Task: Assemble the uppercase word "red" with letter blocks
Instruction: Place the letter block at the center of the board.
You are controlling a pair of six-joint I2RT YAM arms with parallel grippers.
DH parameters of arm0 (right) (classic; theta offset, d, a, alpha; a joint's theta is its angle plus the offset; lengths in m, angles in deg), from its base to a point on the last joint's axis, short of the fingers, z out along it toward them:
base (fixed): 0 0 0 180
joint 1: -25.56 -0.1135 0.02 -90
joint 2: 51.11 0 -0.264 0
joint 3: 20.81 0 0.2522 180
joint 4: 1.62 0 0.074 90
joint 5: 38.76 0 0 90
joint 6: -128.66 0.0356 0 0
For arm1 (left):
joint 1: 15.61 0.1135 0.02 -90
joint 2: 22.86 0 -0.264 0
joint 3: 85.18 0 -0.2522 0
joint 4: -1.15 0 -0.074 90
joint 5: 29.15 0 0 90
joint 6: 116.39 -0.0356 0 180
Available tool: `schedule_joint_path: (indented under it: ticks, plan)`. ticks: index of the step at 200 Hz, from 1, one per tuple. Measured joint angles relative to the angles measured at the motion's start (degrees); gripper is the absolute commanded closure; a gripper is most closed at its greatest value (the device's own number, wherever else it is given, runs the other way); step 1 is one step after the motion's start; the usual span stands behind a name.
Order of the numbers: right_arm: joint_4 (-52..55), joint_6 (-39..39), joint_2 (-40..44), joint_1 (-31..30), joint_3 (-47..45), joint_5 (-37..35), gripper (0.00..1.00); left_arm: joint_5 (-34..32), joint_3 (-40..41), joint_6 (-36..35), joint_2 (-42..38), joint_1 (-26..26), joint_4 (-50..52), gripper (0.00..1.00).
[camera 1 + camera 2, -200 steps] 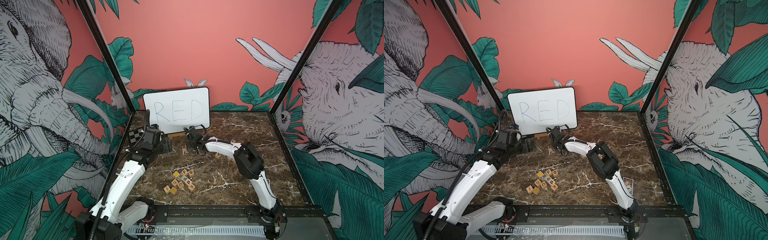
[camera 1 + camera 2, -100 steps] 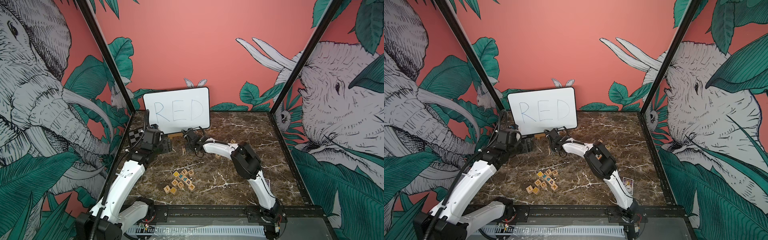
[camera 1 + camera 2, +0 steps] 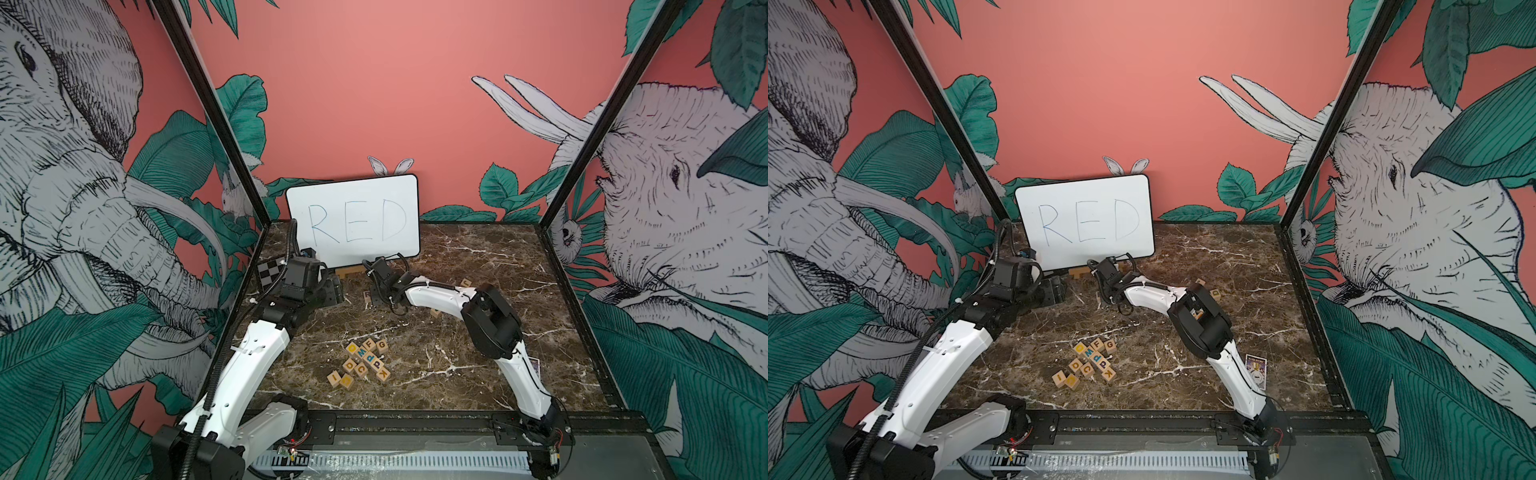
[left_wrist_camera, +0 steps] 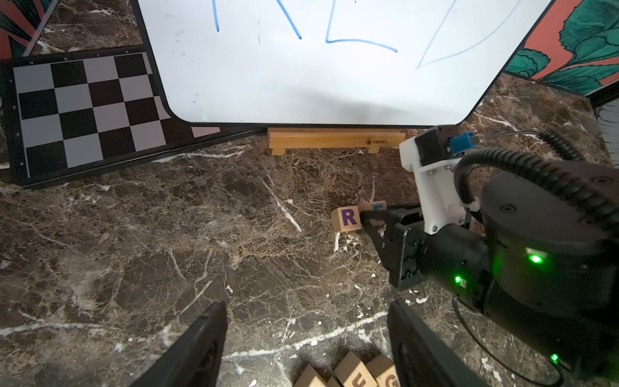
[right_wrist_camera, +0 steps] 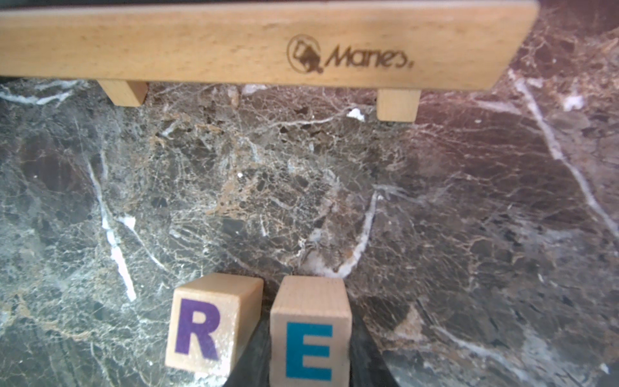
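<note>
The board (image 3: 353, 224) stands at the far side with RED on it, likely so the blocks can copy it. The right claw (image 4: 373, 219) is closed on the E block (image 5: 310, 335) and holds it just right of the R block (image 5: 207, 328), so the word reads in order. The left claw (image 4: 308, 321) hangs open and empty at the left, maybe ready to get a D from the near pile (image 3: 365, 361).

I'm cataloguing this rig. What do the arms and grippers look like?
The left arm and right arm: white curved shells, black joints. Black ribbed conduit along the left; coiled black cable, blue plug, green lights at the right wrist. The left gripper and right gripper: black.
</note>
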Motion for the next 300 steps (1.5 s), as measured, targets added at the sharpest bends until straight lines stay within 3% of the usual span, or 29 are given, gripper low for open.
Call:
schedule_joint_path:
  ticks: [85, 300]
  plan:
    - [0.33, 1.03, 0.00, -0.35, 0.00, -0.35, 0.57, 0.22, 0.00, 0.17, 0.02, 0.26, 0.00, 0.22]
    - [0.24, 2.84, 0.00, -0.37, 0.00, -0.76, 0.64, 0.61, 0.00, 0.20, 0.02, 0.33, 0.00, 0.21]
